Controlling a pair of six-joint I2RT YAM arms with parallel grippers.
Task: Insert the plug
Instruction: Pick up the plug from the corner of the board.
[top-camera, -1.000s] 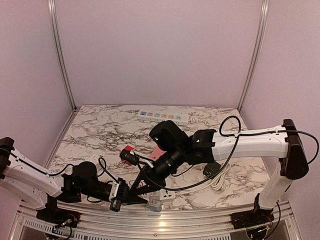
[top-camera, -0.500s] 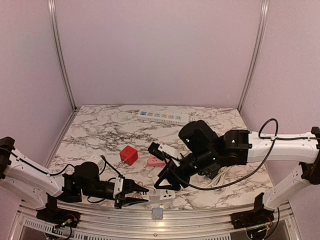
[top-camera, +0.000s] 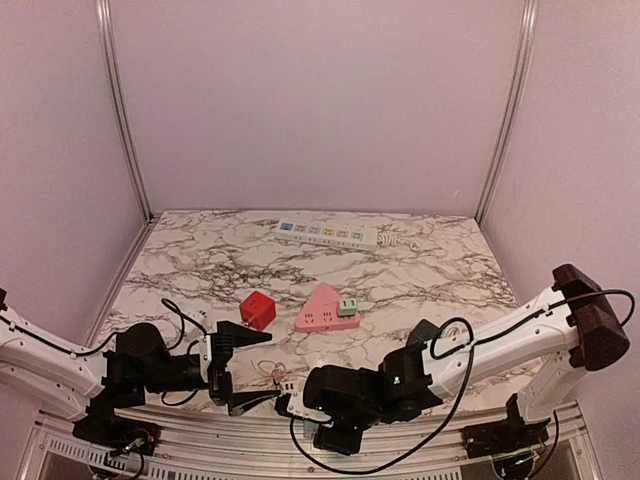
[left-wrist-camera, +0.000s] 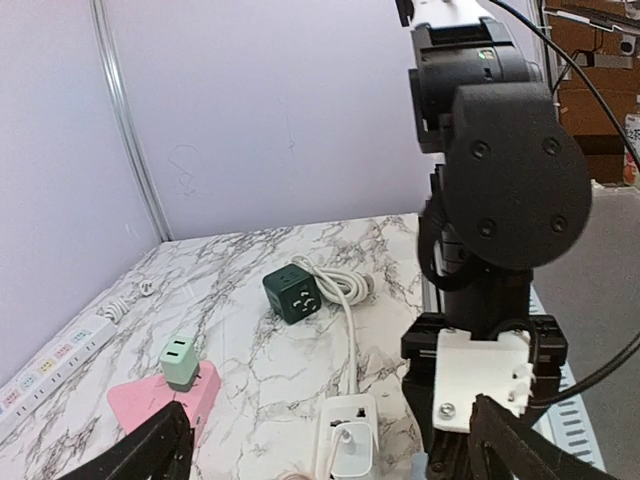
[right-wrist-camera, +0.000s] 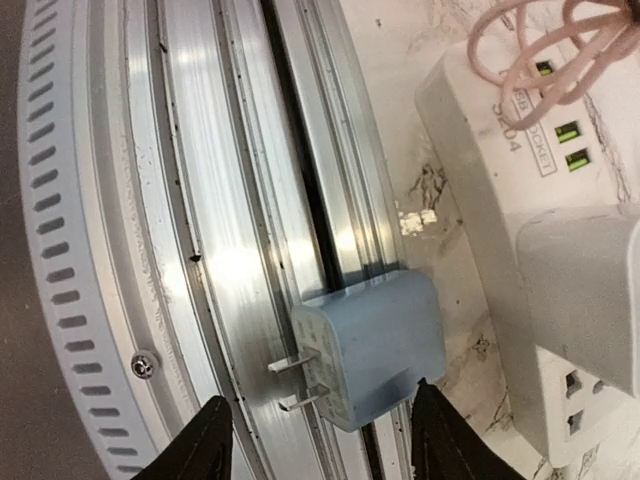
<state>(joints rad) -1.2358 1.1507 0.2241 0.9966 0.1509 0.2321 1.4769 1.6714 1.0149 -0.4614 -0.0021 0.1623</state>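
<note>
A light blue two-prong plug (right-wrist-camera: 372, 345) lies on its side on the aluminium rail (right-wrist-camera: 210, 220) at the table's near edge, prongs pointing away from the table. My right gripper (right-wrist-camera: 320, 440) hangs open over it, one finger on each side and one fingertip (right-wrist-camera: 432, 420) close by the plug's corner. Beside it lies a small white power strip (right-wrist-camera: 490, 200) with a white charger (left-wrist-camera: 352, 450) plugged in and a pink cable (right-wrist-camera: 540, 40) looped above. My left gripper (left-wrist-camera: 330, 425) is open wide and empty, facing that strip (left-wrist-camera: 345, 435).
On the marble stand a pink triangular socket (top-camera: 320, 312) carrying a mint plug (top-camera: 347, 306), a red cube (top-camera: 257, 310), a dark green cube socket (left-wrist-camera: 293, 292) with a white cord, and a long strip (top-camera: 327, 233) at the back. The right arm (left-wrist-camera: 500, 190) looms right of my left gripper.
The left gripper opened and drew back from the small strip. The right arm swung from mid-table down to the near edge over the blue plug, its jaws wider.
</note>
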